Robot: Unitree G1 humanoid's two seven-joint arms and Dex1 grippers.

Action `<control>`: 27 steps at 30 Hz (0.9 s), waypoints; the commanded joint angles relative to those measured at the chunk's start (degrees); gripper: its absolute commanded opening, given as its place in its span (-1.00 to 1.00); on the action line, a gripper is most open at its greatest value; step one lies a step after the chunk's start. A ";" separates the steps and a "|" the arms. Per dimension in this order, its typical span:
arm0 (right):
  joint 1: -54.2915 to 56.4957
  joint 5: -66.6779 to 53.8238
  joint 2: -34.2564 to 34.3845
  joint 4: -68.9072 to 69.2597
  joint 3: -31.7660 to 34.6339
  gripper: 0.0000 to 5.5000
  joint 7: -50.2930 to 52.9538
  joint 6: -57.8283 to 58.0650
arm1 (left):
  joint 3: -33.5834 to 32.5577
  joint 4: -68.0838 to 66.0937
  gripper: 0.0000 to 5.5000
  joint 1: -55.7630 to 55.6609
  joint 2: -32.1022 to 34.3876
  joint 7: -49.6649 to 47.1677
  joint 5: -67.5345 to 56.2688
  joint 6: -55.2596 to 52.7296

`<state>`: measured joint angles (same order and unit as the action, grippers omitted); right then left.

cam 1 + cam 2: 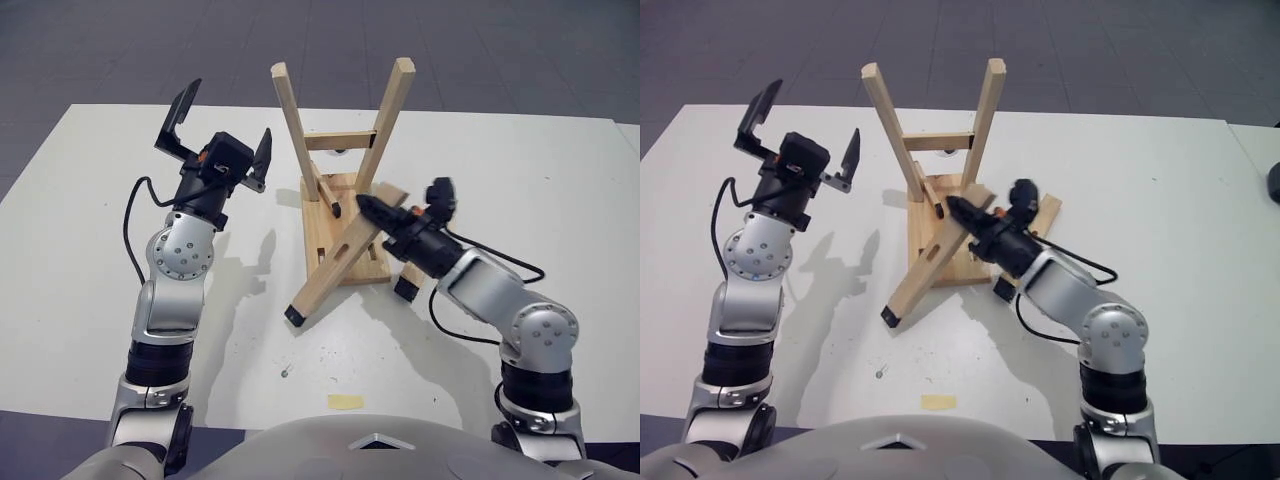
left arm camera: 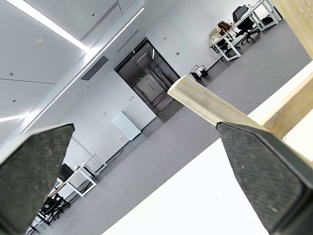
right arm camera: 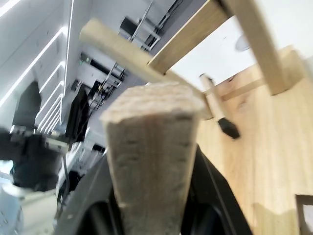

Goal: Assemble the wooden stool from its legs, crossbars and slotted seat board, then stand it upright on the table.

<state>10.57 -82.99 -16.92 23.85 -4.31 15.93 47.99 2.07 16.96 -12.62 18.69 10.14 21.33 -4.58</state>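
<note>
White table [image 1: 90,200] carries the seat board [image 1: 322,222] lying flat, two legs [image 1: 294,118] upright, crossbar [image 1: 340,140] between. Right gripper [image 1: 368,207] clamps a slanted third leg [image 1: 328,272], foot apparently on table. Left gripper [image 1: 220,135] raised alongside, jaws wide.

Grey tiled floor [image 1: 120,50], white walls [image 2: 195,29], long ceiling light strips [image 2: 44,24], dark double door [image 2: 146,83], distant desks [image 2: 230,41] and chairs [image 2: 243,19].

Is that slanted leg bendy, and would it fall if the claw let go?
Probably stiff: the leg looks like straight solid wood. It would likely topple, since it leans steeply and the right claw grips its upper end.
</note>
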 commanded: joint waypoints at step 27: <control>3.26 49.90 -0.32 -4.99 -9.20 0.68 -22.85 -9.54 | -2.91 -7.13 0.96 -6.34 1.36 -4.44 -0.83 -1.13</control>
<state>13.16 -38.05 -15.68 23.35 -10.27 -4.31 39.84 0.20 11.23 -17.39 19.30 6.17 20.53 -5.37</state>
